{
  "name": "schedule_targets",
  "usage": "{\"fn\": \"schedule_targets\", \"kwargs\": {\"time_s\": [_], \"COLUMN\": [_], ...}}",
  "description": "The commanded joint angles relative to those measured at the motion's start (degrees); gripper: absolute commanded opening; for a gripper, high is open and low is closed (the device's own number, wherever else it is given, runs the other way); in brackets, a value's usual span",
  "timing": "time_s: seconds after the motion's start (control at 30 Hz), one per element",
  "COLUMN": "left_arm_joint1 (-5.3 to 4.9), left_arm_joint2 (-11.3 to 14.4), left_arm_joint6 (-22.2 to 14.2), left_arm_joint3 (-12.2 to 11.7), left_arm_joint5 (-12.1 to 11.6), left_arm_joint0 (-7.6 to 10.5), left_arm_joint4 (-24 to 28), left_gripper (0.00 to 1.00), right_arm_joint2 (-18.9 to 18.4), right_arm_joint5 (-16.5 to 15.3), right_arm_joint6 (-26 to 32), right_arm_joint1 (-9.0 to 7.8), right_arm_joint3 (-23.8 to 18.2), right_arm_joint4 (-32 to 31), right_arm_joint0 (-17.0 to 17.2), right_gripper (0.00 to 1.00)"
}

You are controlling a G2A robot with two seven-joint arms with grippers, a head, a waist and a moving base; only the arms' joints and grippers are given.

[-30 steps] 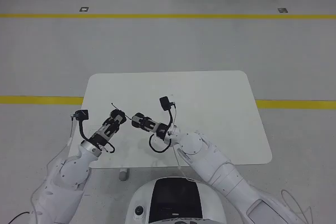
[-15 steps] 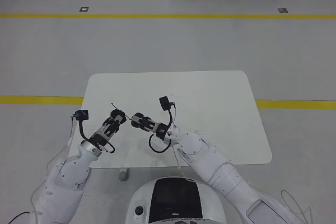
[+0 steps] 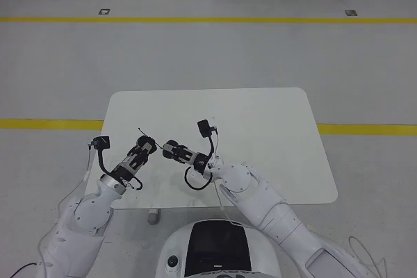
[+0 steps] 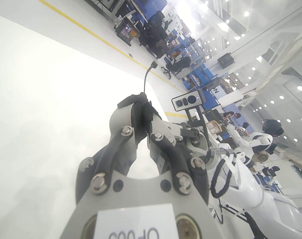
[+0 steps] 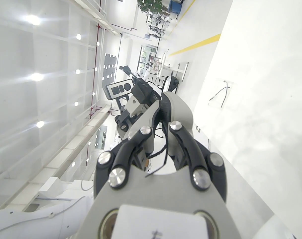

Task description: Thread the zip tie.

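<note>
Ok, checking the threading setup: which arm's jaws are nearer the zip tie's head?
Left. The zip tie's head pokes out just past the left arm's shut jaws; the right arm's jaws grip a black strip farther off.

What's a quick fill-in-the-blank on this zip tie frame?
1. The left gripper is ___ on the zip tie, whose free end sticks out past its fingertips.
2. The zip tie is ___ in colour.
3. The table below the left gripper is ___ in colour.
Missing words: shut; black; white.
</note>
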State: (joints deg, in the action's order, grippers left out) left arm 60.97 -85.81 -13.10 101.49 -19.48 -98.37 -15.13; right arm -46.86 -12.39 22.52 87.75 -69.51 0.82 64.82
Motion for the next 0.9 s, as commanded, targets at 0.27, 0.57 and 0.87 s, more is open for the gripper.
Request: {"fn": "schedule_targets", "kwargs": {"time_s": [0.27, 0.57, 0.87], "left_arm_joint1": [0.00, 0.00, 0.00], "left_arm_joint2": [0.0, 0.0, 0.0], "left_arm_joint6": [0.0, 0.0, 0.0], "left_arm_joint3": [0.0, 0.0, 0.0], "left_arm_joint5": [0.0, 0.0, 0.0], "left_arm_joint0": [0.00, 0.00, 0.00], "left_arm_joint4": [0.0, 0.0, 0.0], "left_gripper": [0.00, 0.00, 0.00], "right_arm_joint2": [0.2, 0.0, -0.7], "right_arm_joint5": [0.4, 0.1, -0.2], "right_arm_joint6": [-0.4, -0.4, 0.0], "right_arm_joint1": [0.39, 0.44, 0.23], "right_arm_joint3": [1.2, 1.0, 0.0], "right_arm_joint4": [0.3, -0.2, -0.8], "right_arm_joint0": [-0.4, -0.1, 0.7], "right_gripper": [0.00, 0.00, 0.00]}}
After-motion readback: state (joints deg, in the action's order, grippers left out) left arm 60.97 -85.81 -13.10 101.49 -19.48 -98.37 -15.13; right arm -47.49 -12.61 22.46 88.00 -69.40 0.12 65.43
